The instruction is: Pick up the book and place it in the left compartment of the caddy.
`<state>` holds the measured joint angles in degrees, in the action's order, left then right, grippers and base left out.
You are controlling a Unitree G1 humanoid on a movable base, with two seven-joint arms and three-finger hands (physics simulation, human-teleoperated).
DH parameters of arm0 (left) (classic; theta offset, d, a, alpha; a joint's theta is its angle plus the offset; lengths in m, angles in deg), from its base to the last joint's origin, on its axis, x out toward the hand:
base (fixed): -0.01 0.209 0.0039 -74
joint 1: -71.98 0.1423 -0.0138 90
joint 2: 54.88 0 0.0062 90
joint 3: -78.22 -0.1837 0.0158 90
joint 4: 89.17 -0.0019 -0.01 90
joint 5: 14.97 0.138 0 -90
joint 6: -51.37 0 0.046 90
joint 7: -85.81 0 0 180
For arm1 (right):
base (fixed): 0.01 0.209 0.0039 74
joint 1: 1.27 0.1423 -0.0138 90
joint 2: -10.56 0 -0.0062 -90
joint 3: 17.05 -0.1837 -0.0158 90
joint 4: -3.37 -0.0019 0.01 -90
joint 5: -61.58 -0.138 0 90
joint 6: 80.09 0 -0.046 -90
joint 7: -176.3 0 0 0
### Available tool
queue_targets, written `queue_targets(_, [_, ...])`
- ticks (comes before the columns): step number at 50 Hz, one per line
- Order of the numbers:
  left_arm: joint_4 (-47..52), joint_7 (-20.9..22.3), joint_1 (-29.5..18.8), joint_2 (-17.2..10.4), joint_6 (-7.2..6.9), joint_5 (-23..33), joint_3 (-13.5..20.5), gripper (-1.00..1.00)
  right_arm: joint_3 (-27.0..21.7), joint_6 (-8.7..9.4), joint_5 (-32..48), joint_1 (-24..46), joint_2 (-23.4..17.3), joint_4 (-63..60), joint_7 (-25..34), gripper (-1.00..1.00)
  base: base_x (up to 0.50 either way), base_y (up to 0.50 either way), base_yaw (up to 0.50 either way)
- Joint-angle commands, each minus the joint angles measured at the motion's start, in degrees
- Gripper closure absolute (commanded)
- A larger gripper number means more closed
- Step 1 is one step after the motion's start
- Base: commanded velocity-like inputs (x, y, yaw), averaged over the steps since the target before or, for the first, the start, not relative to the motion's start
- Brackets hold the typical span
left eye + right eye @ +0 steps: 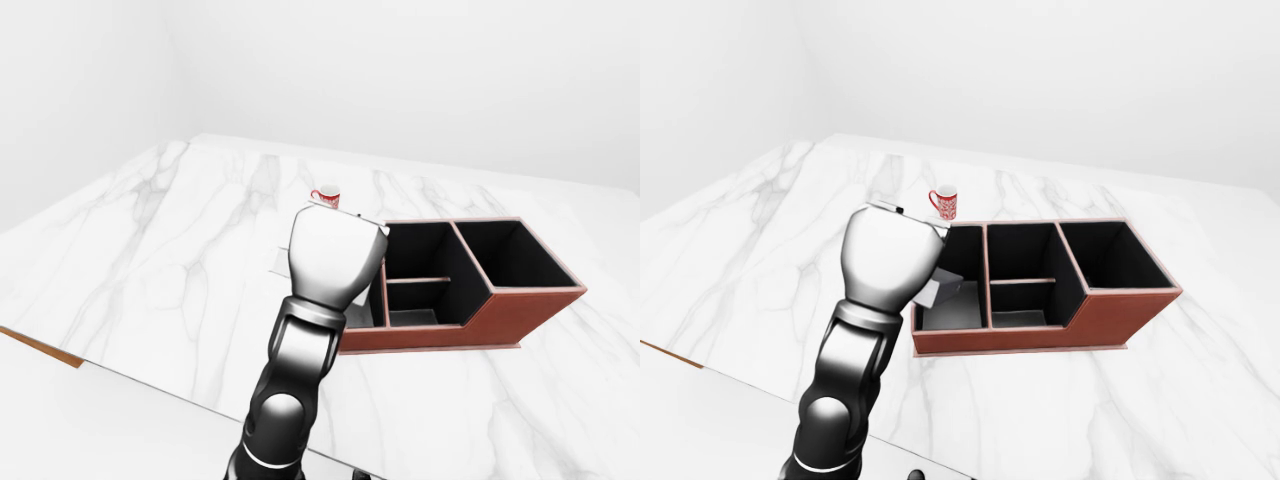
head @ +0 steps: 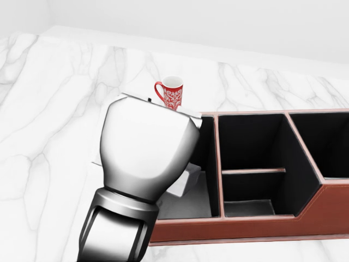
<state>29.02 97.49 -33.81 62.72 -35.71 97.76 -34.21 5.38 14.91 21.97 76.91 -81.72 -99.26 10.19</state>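
My left hand fills the middle of the head view, its silver back towards the camera and its fingers hidden behind it. A thin pale book is held under it: one edge shows along the top of the hand and a grey-white corner juts out at its lower right. Hand and book hang tilted over the left compartment of the reddish-brown caddy, with the corner down inside it. I cannot tell whether the book touches the compartment floor. My right hand is out of sight.
A red-and-white mug stands on the marble top just above the caddy's upper left corner, close to the hand. The caddy's middle compartment has a cross divider, and a larger one lies to the right. The table edge runs at lower left.
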Motion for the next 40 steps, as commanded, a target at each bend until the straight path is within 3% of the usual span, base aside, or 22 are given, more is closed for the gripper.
queue_targets(1, [-2.15, -1.55, -2.0, 0.86, -0.35, 0.27, -0.72, 1.0, -0.08, 0.0, -0.07, 0.0, -0.05, -0.13, -0.03, -1.0, 0.0, 0.0, 0.0])
queue_targets(12, [-6.76, -1.89, -5.01, 2.24, 0.12, 0.08, 0.81, 1.0, -0.05, 0.0, 0.19, 0.05, 0.1, 0.13, 0.32, -1.0, 0.0, 0.0, 0.0])
queue_targets(24, [-12.54, -2.9, -6.82, 2.26, -0.82, -0.23, 1.93, 1.0, -0.02, 0.0, 0.15, 0.06, 0.02, 0.14, 0.29, -1.0, 0.0, 0.0, 0.0])
queue_targets(40, [-18.63, -2.28, -10.33, 2.9, -0.4, -0.38, 2.82, 1.0, -0.02, 0.0, 0.2, -0.03, 0.07, -0.07, 0.26, -1.0, 0.0, 0.0, 0.0])
